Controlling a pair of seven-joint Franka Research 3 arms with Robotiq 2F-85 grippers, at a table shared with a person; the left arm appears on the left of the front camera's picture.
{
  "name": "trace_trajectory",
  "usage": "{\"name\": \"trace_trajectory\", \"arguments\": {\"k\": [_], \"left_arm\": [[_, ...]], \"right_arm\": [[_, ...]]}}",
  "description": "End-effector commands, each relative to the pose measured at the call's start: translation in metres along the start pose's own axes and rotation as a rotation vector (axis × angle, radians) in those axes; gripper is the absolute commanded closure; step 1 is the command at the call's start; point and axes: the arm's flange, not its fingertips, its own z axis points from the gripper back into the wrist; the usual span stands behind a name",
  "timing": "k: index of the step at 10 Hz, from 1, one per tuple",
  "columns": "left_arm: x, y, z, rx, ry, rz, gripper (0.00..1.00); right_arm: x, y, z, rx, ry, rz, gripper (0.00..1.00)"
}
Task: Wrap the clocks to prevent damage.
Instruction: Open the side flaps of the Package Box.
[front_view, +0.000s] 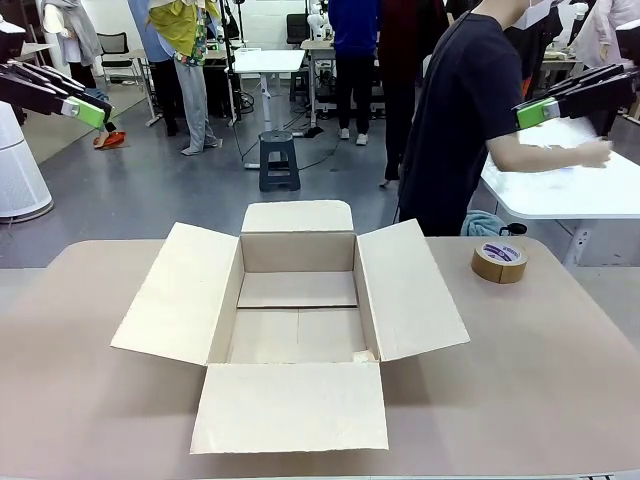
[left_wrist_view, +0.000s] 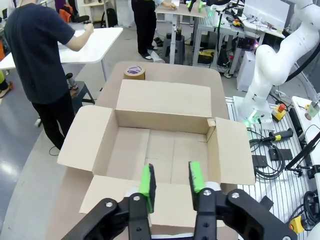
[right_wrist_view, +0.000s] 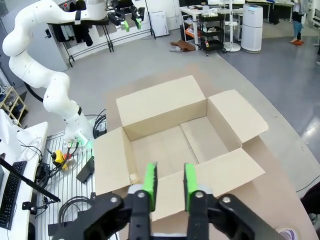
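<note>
A: Left side status?
B: Left end effector (front_view: 92, 112) is up high at the far left edge, well clear of the bench (front_view: 520, 350). In the left wrist view (left_wrist_view: 171, 182) its green pads (left_wrist_view: 148, 181) stand apart with nothing between them, so it's open and unloaded, hanging over the near flap of the box.

A: Where's the box?
B: The cardboard box (front_view: 298, 252) sits mid-bench and square to the front camera, with all four flaps folded outward. Its bare cardboard floor shows, with a small pale scrap (front_view: 365, 355) at the near right inside corner. It also shows in both wrist views (left_wrist_view: 162, 120) (right_wrist_view: 165, 117).

A: Right of the box?
B: A tape roll (front_view: 499, 261) lies flat on the bench near the far right corner, well apart from the box's right flap. In the left wrist view it lies beyond the far flap (left_wrist_view: 134, 73).

A: Person?
B: The person (front_view: 455, 130) stands at the far side, turned toward a white table (front_view: 560, 195) behind the bench, one hand (front_view: 597, 152) moving above it.

A: Right side?
B: Right end effector (front_view: 535, 113) is high at the right edge, mirroring the left. In its wrist view (right_wrist_view: 169, 180) the pads (right_wrist_view: 149, 179) are parted with an empty gap, so it's open and holding nothing, above the box's near flap.
</note>
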Motion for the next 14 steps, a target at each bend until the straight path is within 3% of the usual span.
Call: {"name": "trace_trajectory", "arguments": {"k": [1,8,9,10,12,13,14], "left_arm": [[-0.001,-0.004,0.001,-0.006,0.003,0.002,1.0],[0.0,-0.005,0.005,0.021,0.022,-0.008,1.0],[-0.001,-0.002,0.001,-0.007,0.001,0.001,1.0],[-0.001,-0.002,0.001,-0.007,0.001,0.001,1.0],[-0.001,-0.002,0.002,-0.002,0.004,0.002,1.0],[0.014,-0.011,-0.005,0.054,0.042,0.0,1.0],[0.029,-0.019,-0.023,0.129,0.139,0.042,1.0]], "right_arm": [[-0.005,0.0,-0.005,0.001,0.011,0.0,1.0],[-0.002,0.004,-0.008,0.032,0.054,-0.004,1.0],[-0.002,0.0,-0.003,-0.037,0.079,-0.084,1.0],[-0.001,0.002,-0.01,0.034,0.023,-0.001,1.0],[-0.001,0.002,-0.01,0.034,0.023,-0.001,1.0],[-0.002,0.0,-0.006,0.017,0.036,-0.021,0.99],[0.015,0.014,-0.034,-0.021,0.05,-0.098,0.99]]}}
